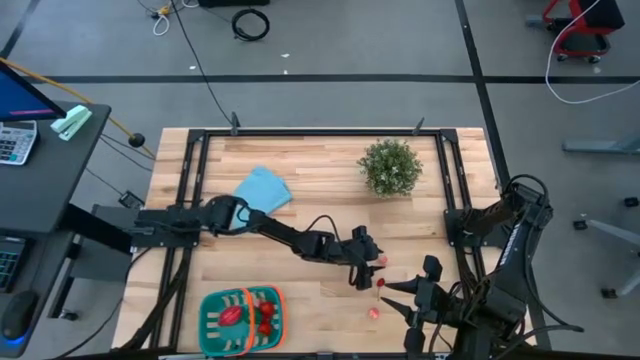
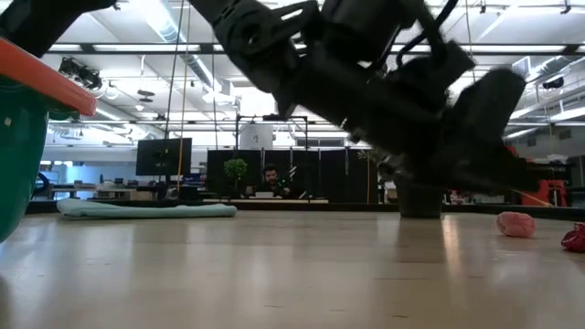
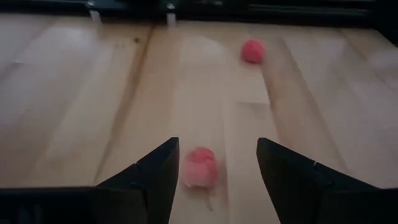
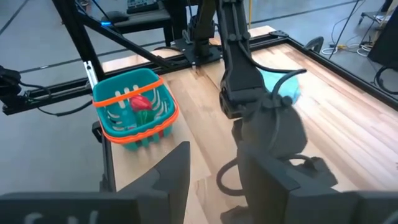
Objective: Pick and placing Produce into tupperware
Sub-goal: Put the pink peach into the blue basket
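While spread wide, left gripper [image 3: 214, 171] straddling 1 pink fruit [image 3: 200, 167]. Right gripper [image 4: 214, 180] parked, fingers apart, near table [image 1: 320, 210] corner.

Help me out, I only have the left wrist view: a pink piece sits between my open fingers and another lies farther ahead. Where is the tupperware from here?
Observer: From above, the tupperware sits at the table's front edge on the left arm's side, well away from the left gripper, which is out mid-table.
Operator: Anything in it already?
Observer: Yes, several red produce pieces lie inside.
Operator: Is the right arm in my way?
Observer: The right gripper waits open at the front right, with a loose pink piece on the table just beside it.
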Tool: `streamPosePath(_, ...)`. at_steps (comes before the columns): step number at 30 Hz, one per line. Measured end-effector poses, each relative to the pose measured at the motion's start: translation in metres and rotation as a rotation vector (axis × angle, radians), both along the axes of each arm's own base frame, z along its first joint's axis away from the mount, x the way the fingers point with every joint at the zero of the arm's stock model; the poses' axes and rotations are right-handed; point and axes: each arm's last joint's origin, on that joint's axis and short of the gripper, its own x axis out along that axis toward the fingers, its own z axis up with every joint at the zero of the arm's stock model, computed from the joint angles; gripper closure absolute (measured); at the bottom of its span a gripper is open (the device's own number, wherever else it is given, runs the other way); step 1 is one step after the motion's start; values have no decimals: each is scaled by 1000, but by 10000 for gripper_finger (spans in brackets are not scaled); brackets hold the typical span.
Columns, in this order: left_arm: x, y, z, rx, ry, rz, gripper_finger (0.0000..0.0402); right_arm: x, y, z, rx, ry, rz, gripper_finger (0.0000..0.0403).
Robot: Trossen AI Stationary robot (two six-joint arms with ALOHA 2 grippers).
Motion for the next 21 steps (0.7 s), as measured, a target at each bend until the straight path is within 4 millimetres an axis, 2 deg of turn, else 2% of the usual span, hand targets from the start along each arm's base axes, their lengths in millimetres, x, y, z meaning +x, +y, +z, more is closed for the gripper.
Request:
streamPosePath(10,4,3,4,-16,-7,16,182,0,0,0,-12,6,2,263)
streamPosePath(15,4,-3,-21,-30,17,14,183,0,0,0,-17,5,3,263)
streamPosePath(21,4,-2,-32,-27,27,28,189,0,0,0,-19,7,4,263)
